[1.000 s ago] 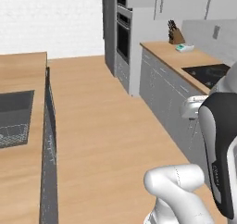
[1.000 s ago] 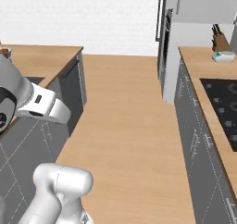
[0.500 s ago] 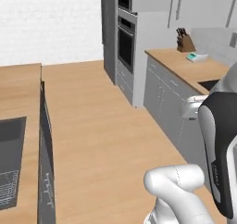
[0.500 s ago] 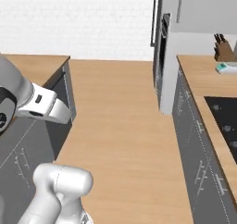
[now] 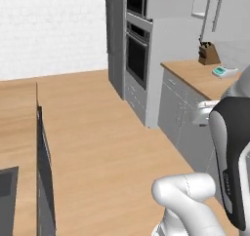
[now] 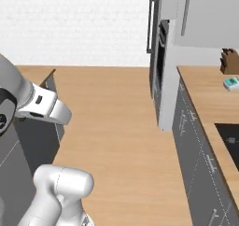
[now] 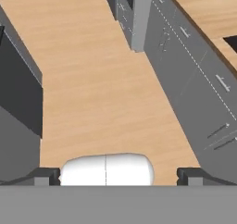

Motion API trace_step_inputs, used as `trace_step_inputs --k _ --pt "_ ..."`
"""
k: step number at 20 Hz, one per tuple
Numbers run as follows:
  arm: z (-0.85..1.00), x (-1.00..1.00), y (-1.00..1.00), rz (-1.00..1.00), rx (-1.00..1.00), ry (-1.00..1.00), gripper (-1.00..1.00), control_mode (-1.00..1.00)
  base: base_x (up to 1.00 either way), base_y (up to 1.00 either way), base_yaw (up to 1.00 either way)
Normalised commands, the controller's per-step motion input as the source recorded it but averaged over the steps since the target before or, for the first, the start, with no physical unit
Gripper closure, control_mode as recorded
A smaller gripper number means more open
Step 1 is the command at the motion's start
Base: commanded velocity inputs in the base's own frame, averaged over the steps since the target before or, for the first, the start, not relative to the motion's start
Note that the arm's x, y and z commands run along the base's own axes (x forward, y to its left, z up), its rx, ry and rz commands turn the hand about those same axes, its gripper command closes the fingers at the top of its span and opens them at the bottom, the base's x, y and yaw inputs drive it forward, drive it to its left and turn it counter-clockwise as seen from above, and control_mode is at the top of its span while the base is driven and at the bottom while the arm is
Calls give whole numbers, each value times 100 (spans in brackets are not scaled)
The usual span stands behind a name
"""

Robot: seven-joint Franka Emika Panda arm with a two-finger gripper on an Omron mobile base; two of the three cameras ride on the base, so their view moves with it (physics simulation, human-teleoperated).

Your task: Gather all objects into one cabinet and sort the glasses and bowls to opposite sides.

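The base is in transit down the kitchen aisle, so the step in hand looks like travel toward the cups and bowls or their wall cabinet rather than any handling; none of the task's 4 objects can be made out here, and where they sit cannot be told. The pincer (image 7: 118,176) hangs over bare wooden floor (image 7: 102,93), its 2 fingertips (image 7: 46,176) spread fully apart with nothing between them.

To the right runs a wooden counter (image 5: 205,76) carrying a knife block (image 5: 208,53) and a small teal item (image 5: 220,71), with a built-in oven (image 5: 137,54) beyond.

Next, the base likely needs to bring a cabinet shelf within reach before the arm lifts.

Against the earlier frames the whole view has shifted: the oven and knife block are larger and nearer, and the left counter's sink (image 5: 7,201) has slid mostly out of frame. That is camera motion, not moved things.
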Motion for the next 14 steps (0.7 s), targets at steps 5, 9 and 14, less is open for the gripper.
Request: trace_step_inputs --k 5,9,14 --pt "0 0 0 0 0 0 -100 100 100 2 -8" --pt "0 0 0 0 0 0 -100 100 100 6 -8" --pt "0 0 0 0 0 0 -100 100 100 10 -9"
